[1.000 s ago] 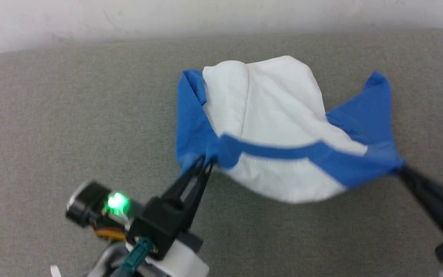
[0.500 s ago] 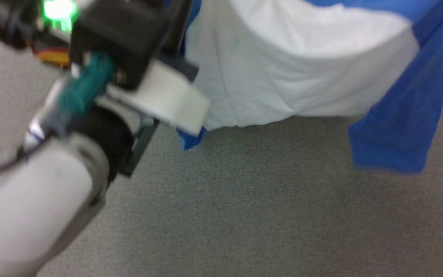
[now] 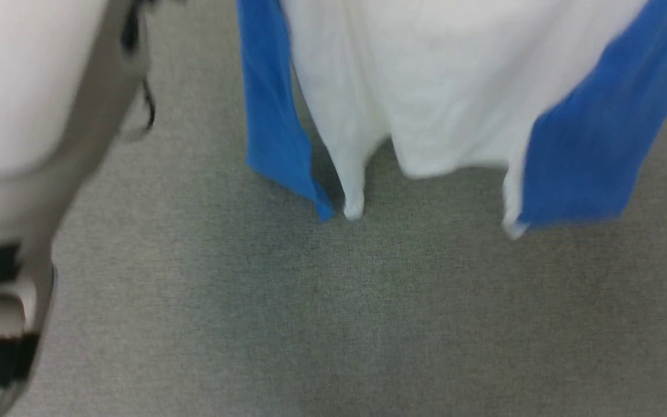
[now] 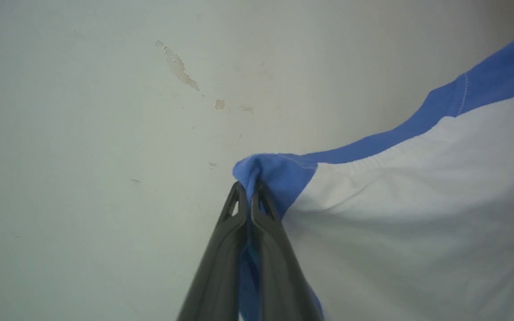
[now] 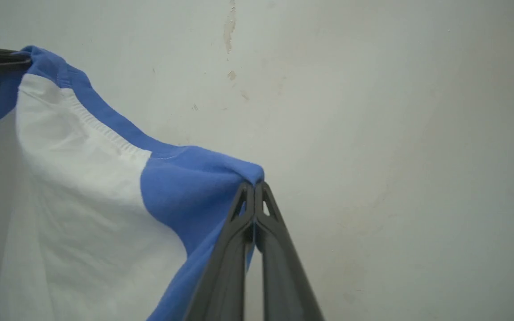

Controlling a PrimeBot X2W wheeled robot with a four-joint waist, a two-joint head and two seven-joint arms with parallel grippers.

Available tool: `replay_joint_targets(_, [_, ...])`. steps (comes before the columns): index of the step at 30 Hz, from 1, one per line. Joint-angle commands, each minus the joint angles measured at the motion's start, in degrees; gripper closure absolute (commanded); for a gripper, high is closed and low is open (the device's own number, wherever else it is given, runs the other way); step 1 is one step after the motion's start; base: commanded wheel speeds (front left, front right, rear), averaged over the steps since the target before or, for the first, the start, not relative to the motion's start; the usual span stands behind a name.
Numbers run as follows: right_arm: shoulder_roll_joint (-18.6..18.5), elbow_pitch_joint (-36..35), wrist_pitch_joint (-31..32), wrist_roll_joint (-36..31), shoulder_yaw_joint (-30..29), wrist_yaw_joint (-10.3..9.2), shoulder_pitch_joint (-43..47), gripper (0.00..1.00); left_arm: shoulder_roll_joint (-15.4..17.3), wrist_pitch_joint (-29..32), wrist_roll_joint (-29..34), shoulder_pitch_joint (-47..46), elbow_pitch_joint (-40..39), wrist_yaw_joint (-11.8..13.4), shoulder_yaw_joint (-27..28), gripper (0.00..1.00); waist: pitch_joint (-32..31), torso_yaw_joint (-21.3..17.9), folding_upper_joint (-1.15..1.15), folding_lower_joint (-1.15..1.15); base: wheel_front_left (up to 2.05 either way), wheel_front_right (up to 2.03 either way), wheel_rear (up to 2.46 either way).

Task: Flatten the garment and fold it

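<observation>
Head view: newly raised from the pad [image 3: 252,324], the garment [image 3: 455,87] hangs from twelve o'clock, left gripper [image 4: 250,189] and right gripper [image 5: 254,187] clamped on its shoulders, seemingly ready for flattening

The bench [image 3: 333,324] is covered in grey-green woven cloth with a fine, even grain; it lies flat, a little darker through the middle of the head view than at the left. A pale wall [image 4: 83,133] fills the background of the left wrist view; a long flake of missing paint [image 4: 177,67] runs slantwise near the top, with a smaller chip [image 4: 219,104] just below and right of it; a short dark scratch [image 4: 213,164] sits lower down; the top right corner falls into shade. In the right wrist view the wall [image 5: 417,133] shows a narrow peeled streak [image 5: 229,26] at the top edge, a small spot [image 5: 231,75] under it, and faint yellowish staining [image 5: 364,218] toward the lower right.
</observation>
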Motion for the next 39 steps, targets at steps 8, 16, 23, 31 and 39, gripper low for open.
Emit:
replay_joint_targets(8, [4.0,17.83,-8.45,-10.33,9.03,-0.12,-25.1,1.0,-8.15,-11.21,9.44,-23.23,20.54,2.82,-1.04,1.0,14.74,-0.33,0.0,-0.02,0.0,0.0,0.0])
replay_joint_targets(16, [0.39,22.14,-15.54,-10.97,15.85,-0.12,-33.44,1.0,-11.05,-20.83,13.82,-32.83,28.11,5.24,-2.42,1.0,23.83,0.52,0.0,-0.02,0.0,0.0,0.0])
replay_joint_targets(23, [-3.64,23.09,-22.92,-8.23,21.13,-0.12,-32.17,1.0,-9.68,-26.65,15.47,-30.79,28.76,6.07,-4.32,1.0,29.45,0.13,0.0,-0.02,0.0,0.0,0.0])
replay_joint_targets(31, [-11.23,15.07,-33.7,-1.17,28.76,-0.12,-23.65,1.0,-5.34,-24.8,15.65,-18.19,16.54,6.68,-8.18,1.0,28.73,-1.08,0.0,-0.02,0.0,0.0,0.0])
replay_joint_targets(39, [-19.82,4.64,-37.32,4.78,28.07,-0.12,-7.65,1.0,0.57,-18.64,16.03,0.71,-5.4,11.49,-12.1,1.0,23.71,-0.96,0.0,-0.02,0.0,0.0,0.0])
